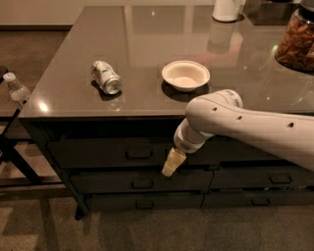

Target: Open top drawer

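The top drawer (98, 153) is the tallest dark front of the left stack under the counter, and it is shut. Its small dark loop handle (139, 154) sits at the centre of the front. My gripper (172, 163) hangs on the white arm (245, 128) in front of the drawer. Its pale yellowish tip is to the right of the handle and a little lower, near the drawer's lower edge. It is not on the handle.
Two shallower drawers (142, 183) lie below, and a neighbouring stack (274, 177) stands to the right. On the counter (73, 63) lie a tipped can (106, 77), a white bowl (185, 75), a nut jar (297, 41) and a white container (226, 10). A water bottle (15, 89) stands at the left.
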You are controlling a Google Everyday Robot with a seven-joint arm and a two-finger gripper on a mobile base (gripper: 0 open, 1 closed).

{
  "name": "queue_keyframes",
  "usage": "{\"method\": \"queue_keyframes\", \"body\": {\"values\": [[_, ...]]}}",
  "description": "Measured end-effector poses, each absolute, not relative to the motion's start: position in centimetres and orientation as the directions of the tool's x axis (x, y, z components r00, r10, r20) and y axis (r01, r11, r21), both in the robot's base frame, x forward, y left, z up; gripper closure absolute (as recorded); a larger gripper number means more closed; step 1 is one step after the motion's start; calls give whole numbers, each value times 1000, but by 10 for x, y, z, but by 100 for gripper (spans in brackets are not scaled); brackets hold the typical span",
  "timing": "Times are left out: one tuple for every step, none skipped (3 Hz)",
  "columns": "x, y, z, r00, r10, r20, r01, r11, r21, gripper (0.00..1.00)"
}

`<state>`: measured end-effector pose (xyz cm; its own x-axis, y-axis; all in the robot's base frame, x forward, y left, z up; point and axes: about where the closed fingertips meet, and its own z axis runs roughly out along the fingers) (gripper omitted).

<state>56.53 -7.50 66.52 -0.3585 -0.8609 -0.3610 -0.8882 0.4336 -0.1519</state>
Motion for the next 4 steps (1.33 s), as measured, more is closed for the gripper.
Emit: {"method": "queue_keyframes", "body": {"values": [[567, -70, 653, -354, -864, -359, -894, 426, -142, 0], [566, -66, 647, -351, -867, -354, -898, 419, -135, 0], [554, -62, 641, -331, -883, -334, -914, 388, -117, 0], [531, -68, 640, -341, -885, -318, -921, 382, -77, 0]]}}
